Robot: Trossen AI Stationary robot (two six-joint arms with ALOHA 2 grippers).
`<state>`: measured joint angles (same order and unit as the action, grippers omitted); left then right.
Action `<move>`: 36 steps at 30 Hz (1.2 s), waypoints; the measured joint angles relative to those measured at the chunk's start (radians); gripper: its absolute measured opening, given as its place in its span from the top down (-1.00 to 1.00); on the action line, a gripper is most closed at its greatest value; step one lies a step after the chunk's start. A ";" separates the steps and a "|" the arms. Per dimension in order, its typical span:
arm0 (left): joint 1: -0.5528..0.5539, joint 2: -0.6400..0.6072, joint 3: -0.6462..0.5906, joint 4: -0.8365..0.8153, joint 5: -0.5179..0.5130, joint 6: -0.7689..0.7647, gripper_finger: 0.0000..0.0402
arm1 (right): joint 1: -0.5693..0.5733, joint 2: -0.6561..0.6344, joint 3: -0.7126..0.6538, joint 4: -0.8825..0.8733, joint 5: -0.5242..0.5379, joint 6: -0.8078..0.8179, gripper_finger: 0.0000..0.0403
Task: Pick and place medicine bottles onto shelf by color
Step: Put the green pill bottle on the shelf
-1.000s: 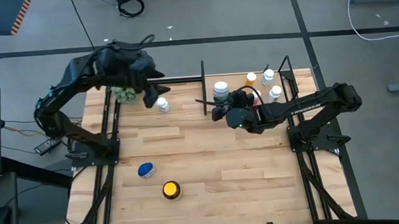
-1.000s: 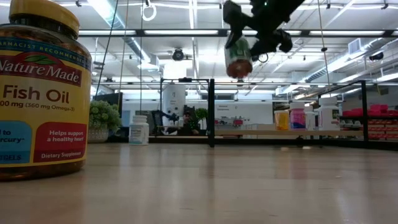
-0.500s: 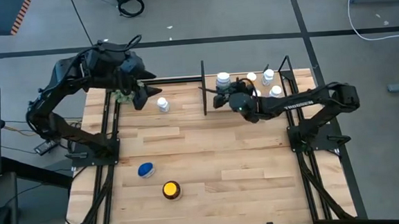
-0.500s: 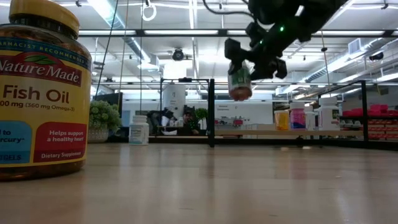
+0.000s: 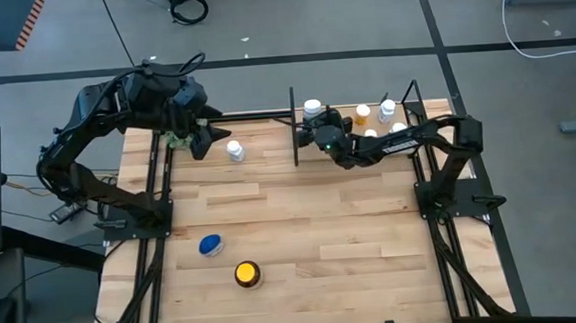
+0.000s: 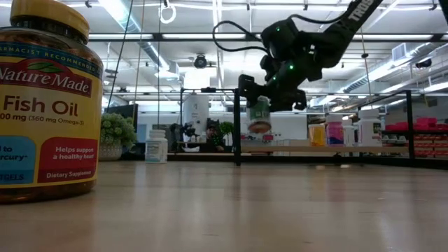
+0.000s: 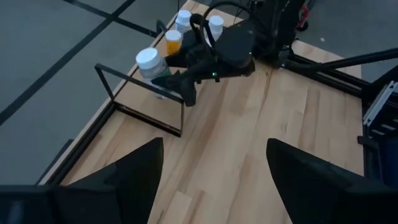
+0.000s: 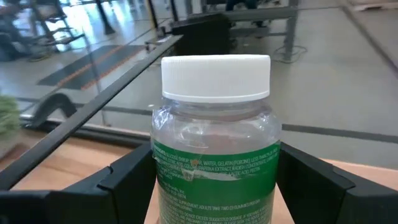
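Altogether eight bottles show from above. One clear green-labelled bottle (image 5: 312, 110), white-capped, is clamped in the right pincer (image 5: 318, 132) over the shelf (image 5: 350, 108) at upper centre, beside four bottles (image 5: 385, 110) standing there. Left of it stands a white bottle (image 5: 234, 151); a blue-lidded bottle (image 5: 210, 244) and a yellow-lidded bottle (image 5: 246, 274) sit lower left on the worktop (image 5: 322, 230). The left pincer (image 5: 198, 137), fingers apart, hovers by a green plant ball (image 5: 174, 138).
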<state>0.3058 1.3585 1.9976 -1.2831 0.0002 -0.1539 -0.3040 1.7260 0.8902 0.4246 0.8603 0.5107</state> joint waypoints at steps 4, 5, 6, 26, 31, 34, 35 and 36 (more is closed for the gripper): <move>0.000 0.000 0.000 -0.001 0.000 0.000 -0.44 | -0.030 0.029 0.001 0.044 -0.039 -0.011 -0.48; 0.000 0.000 0.000 -0.001 0.000 -0.002 -0.44 | -0.039 0.031 0.000 0.036 -0.029 -0.014 -0.48; 0.000 0.000 0.000 -0.001 0.000 -0.009 -0.44 | -0.046 0.032 -0.001 0.031 -0.018 -0.014 -0.48; 0.000 0.003 0.000 0.051 -0.031 -0.027 -0.44 | -0.082 0.030 0.000 0.050 -0.071 -0.052 -0.48; 0.000 0.003 0.000 0.052 -0.042 -0.027 -0.44 | -0.112 0.043 -0.001 0.045 -0.141 -0.062 -0.48; 0.000 0.003 0.000 0.052 -0.042 -0.027 -0.44 | -0.120 0.055 0.000 0.048 -0.163 -0.054 -0.48; 0.000 0.003 0.000 0.052 -0.042 -0.031 -0.44 | -0.120 0.055 -0.001 0.046 -0.166 -0.051 -0.48; 0.000 0.003 0.000 0.052 -0.042 -0.039 -0.44 | -0.120 0.055 -0.001 0.045 -0.166 -0.046 -0.48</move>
<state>0.3054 1.3617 1.9976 -1.2312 -0.0418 -0.1933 -0.4240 1.7805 0.8894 0.4701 0.6945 0.4652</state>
